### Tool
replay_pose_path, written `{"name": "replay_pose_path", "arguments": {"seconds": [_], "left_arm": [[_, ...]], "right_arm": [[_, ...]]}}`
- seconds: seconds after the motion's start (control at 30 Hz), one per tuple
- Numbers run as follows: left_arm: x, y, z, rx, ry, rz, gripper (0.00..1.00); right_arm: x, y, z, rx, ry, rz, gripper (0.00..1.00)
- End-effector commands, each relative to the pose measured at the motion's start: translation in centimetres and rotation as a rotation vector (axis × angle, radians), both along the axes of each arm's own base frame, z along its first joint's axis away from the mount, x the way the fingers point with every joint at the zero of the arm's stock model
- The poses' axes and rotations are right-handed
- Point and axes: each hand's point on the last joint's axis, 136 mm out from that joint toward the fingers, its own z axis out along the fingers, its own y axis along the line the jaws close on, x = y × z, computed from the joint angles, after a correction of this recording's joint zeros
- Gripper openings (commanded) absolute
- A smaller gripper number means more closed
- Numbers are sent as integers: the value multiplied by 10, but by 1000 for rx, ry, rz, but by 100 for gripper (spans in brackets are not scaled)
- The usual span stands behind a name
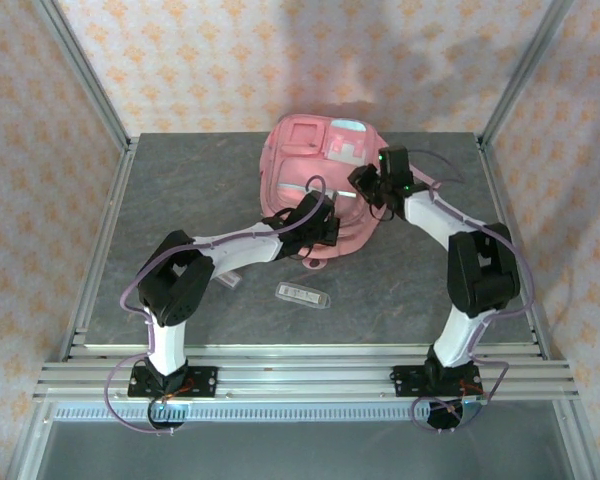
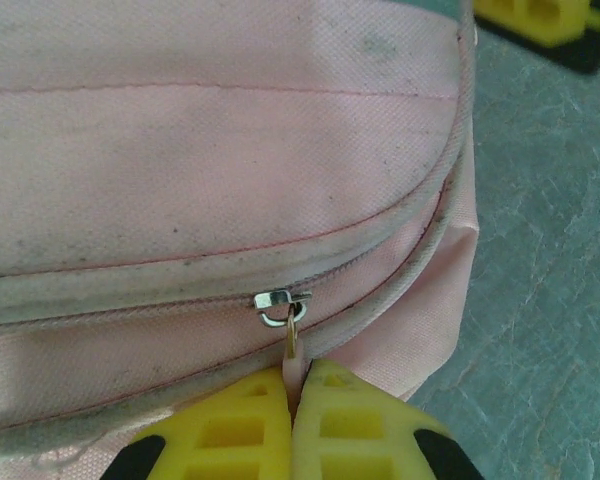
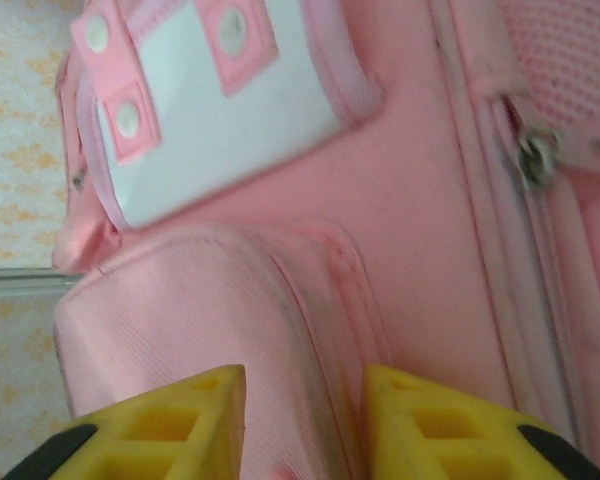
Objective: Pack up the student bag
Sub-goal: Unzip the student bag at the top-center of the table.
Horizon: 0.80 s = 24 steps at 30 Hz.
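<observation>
The bag [image 1: 302, 150] lies flat at the far middle of the table [image 1: 180, 200], with both your arms reaching onto it. Your left gripper [image 2: 300, 400] is pressed together, pinching the zip pull [image 2: 293, 340] at the bag's near edge. Your right gripper [image 3: 305, 410] stands spread, its fingers either side of a raised pocket seam [image 3: 325, 290]. A small clear case [image 1: 305, 295] lies on the table nearer you.
</observation>
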Motion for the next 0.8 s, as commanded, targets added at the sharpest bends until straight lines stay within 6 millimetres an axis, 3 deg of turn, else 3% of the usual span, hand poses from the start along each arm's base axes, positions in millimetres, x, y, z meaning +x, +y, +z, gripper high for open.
{"name": "replay_pose_path", "arguments": {"seconds": [0.0,0.17,0.23,0.3,0.4,0.53,0.77], "left_arm": [[0,-14,13,-40,-2,-22,0],[0,-15,14,-49,-2,-19,0],[-1,-14,13,-52,-1,-17,0],[-1,-12,13,-48,-2,-7,0],[-1,-1,11,-18,-9,24,0],[1,32,4,-8,13,88,0],[7,124,-2,49,18,255,0]], "right_arm": [[-25,16,14,55,-45,40,35],[-47,26,0,64,-22,62,35],[-48,29,-2,66,-24,68,24],[-45,32,-5,70,-22,74,3],[-40,31,-4,55,-23,65,0],[-34,19,2,22,-47,21,0],[-22,-10,5,-29,-69,-75,0]]}}
